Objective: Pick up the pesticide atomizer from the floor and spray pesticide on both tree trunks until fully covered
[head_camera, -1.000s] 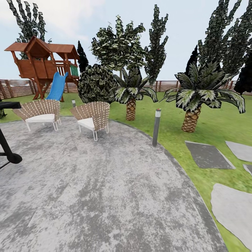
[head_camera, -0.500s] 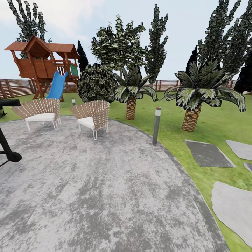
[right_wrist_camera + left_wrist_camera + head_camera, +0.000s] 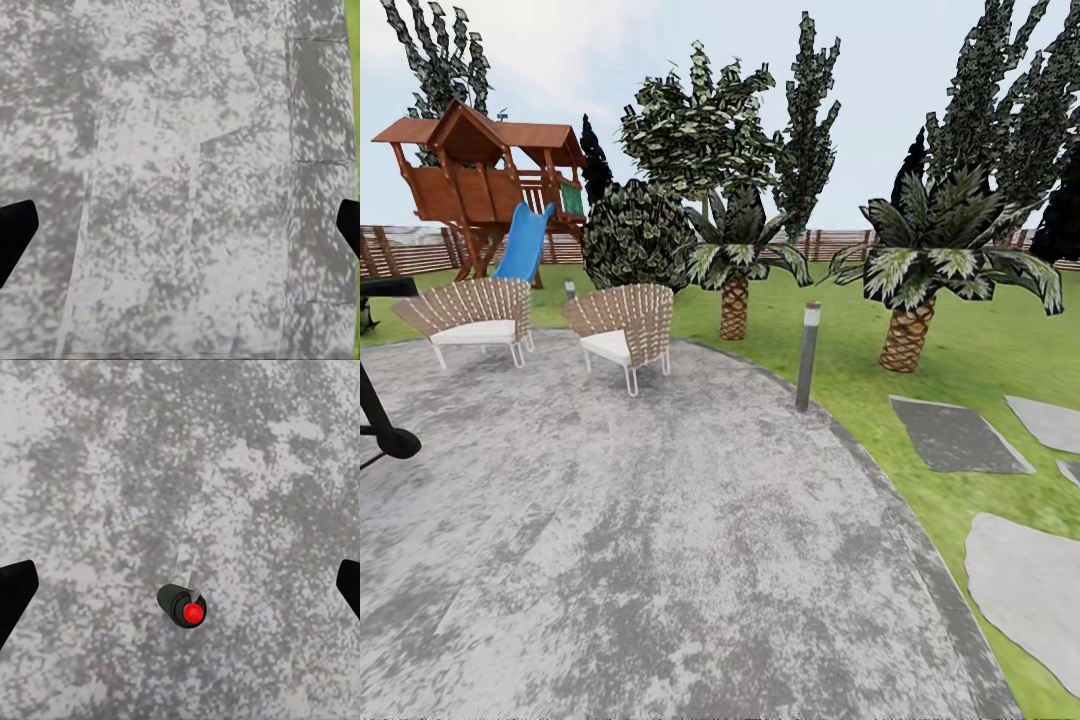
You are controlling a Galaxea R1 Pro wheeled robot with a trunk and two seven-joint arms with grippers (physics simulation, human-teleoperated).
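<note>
The pesticide atomizer is in view, and so are the two trees with their trunks. The head view looks across a grey paved patio (image 3: 660,540) to the garden's lawn (image 3: 990,365) and its brown slatted fence (image 3: 410,250). My left gripper (image 3: 181,592) hangs open over the paving, its dark fingertips (image 3: 15,600) far apart. Between them on the ground shows the atomizer, a small black cylinder with a red end (image 3: 184,606). My right gripper (image 3: 180,229) is open too, over bare paving beside a strip of grass (image 3: 354,90).
Two wicker chairs (image 3: 622,330) (image 3: 472,322) stand at the patio's far left. A grey lamp post (image 3: 807,358) marks its edge. Beyond are two short palms (image 3: 735,300) (image 3: 908,325), a round bush (image 3: 635,240), a wooden playhouse with blue slide (image 3: 520,245), stepping stones (image 3: 955,435) and a black frame (image 3: 385,435).
The whole head view has crept slightly, so the chairs, lamp post and palms sit a little higher in the picture. Nothing in the scene itself has moved.
</note>
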